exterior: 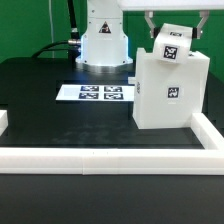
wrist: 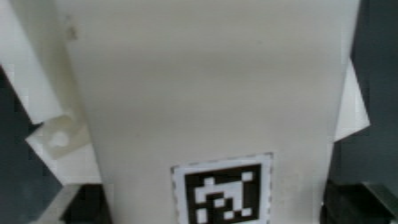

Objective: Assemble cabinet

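A: Exterior view: where do we see the cabinet [exterior: 168, 88]?
B: Upright on the surface [exterior: 45, 85], in the rail [exterior: 100, 155] corner; our fingers [exterior: 171, 24] straddle its top piece, spread wide, gripping it.

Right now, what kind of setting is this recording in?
Probably a robotics lab bench, not a home: a black table fenced by a white border rail, a fixed marker board, and a tagged white cabinet under the arm's gripper.

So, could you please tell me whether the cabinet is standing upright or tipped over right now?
Upright. In the exterior view the cabinet stands tall on the table with vertical sides, in the corner of the white border rail.
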Robot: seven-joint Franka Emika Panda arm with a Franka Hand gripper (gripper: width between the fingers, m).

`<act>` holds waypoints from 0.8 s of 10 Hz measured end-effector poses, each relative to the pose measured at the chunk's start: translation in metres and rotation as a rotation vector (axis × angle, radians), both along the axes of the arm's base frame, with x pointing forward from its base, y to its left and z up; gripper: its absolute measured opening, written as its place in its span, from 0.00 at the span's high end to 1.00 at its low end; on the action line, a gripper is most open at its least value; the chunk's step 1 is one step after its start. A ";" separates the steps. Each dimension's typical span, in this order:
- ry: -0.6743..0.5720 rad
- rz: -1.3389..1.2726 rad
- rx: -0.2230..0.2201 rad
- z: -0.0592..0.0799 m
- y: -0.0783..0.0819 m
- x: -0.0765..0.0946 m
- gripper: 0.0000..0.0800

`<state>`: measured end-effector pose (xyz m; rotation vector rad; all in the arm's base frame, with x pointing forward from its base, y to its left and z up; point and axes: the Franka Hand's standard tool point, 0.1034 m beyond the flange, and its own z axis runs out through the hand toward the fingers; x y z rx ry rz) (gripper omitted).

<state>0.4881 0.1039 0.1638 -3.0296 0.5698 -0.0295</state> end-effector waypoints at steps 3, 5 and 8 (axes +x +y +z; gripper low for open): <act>0.012 -0.227 0.007 0.000 0.000 0.000 0.31; 0.021 -0.407 0.013 0.000 0.000 0.000 0.31; 0.024 -0.693 0.014 0.000 0.002 0.000 0.31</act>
